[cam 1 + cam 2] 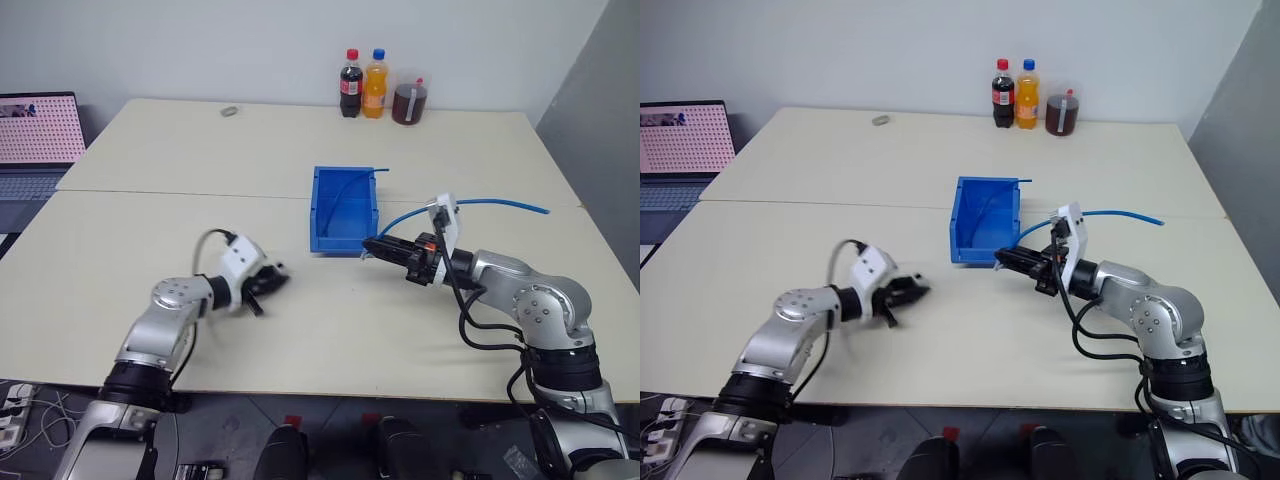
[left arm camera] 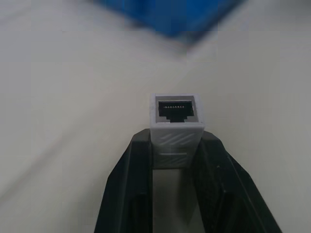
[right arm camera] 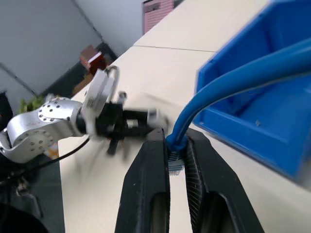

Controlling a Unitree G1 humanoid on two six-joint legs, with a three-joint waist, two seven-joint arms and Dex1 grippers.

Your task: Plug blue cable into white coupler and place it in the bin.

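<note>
While the small white boxy plastic coupler [image 2: 176, 127] sits pinched between the left gripper [image 1: 268, 283]'s two black fingers, dark socket facing outward, it hangs over bare table [image 1: 330, 330] near the tall-walled bright blue plastic bin [image 1: 343, 212]. Just beside the bin's front lip, the right gripper [image 1: 385, 246] is clamped on the thin bright-blue cable [image 3: 228, 82], apparently right behind its plug. Another blue cord [image 1: 345, 189] lies inside the bin.

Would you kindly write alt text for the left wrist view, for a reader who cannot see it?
The left gripper's two black fingers clamp a small white boxy plastic coupler, its dark open socket with a row of fine contacts facing the camera. Behind it lie the pale beige tabletop and a blurred part of the bright blue plastic bin.
</note>
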